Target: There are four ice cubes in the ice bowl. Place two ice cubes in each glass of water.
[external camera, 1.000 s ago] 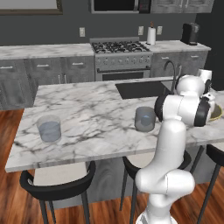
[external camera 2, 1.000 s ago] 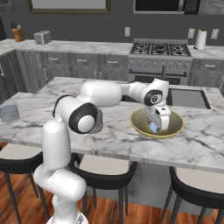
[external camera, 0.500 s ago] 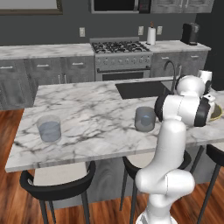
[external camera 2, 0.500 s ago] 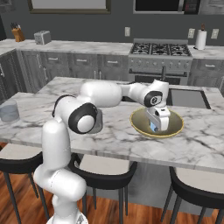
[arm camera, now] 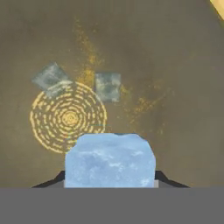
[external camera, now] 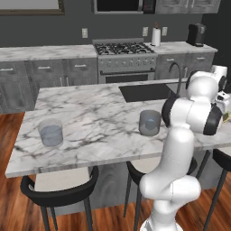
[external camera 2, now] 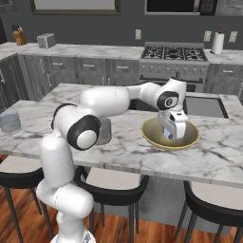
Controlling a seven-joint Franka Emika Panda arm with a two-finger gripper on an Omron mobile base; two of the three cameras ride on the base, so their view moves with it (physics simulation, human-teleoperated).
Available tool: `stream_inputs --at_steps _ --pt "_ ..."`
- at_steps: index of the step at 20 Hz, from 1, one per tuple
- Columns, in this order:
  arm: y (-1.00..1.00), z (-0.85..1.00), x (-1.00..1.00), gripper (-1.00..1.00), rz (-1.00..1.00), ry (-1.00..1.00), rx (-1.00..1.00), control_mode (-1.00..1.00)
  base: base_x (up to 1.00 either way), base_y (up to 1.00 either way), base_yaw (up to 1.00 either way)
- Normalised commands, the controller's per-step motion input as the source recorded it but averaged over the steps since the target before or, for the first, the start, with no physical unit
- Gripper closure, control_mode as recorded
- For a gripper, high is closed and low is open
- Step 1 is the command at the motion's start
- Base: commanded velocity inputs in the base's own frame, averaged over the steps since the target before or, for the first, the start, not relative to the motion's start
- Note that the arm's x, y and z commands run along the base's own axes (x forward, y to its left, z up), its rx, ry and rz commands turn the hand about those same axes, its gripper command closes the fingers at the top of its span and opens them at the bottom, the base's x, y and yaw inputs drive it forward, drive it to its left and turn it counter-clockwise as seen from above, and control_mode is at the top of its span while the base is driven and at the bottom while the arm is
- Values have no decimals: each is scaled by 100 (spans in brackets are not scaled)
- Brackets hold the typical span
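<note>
The claw (external camera 2: 171, 135) is down inside the ice bowl (external camera 2: 150, 136), and its two dark tips are pinching one ice cube (arm camera: 110, 160) between them; in the hand view this cube sits right at the tips, large and bright blue, with a tip just visible at each lower side of it. So the step in hand looks to be the pick of a cube from the bowl: the grasp is made, but the cube seems still low over the bowl floor, not yet carried away. Beyond the claw, farther along its view, two more ice cubes lie on the bowl floor, one (arm camera: 107, 86) just ahead of the held cube and another (arm camera: 51, 79) off to the left side, near the ring pattern in the bowl centre. I can not find a fourth cube in the bowl. The nearer glass of water (external camera: 150, 122) stands on the marble counter (external camera: 94, 108) beside the bowl, on the arm's side of the claw, and the far glass (external camera: 50, 132) is well apart, at the other end of the counter. I see one cube in the nearer glass and none in the far glass, though this is hard to tell. The next move, in my judgement, calls for lifting the claw straight up clear of the bowl rim, then swinging to above the nearer glass and releasing the cube only when it hangs over the glass mouth.
</note>
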Motion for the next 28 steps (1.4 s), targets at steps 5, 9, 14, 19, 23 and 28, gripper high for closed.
stream_inputs --at_steps 5,9,14,19,23,28 --pt "78 65 -90 100 2 0 0 -100 0 0 0" --pt "100 29 -51 100 5 0 0 -100 0 0 0" --pt "100 43 -2 100 3 0 0 -100 0 0 0" --pt "100 26 0 100 0 0 0 -100 0 0 0" --pt "100 0 0 100 0 0 0 -100 0 0 0" --pt "98 2 12 100 0 0 0 -100 0 0 0"
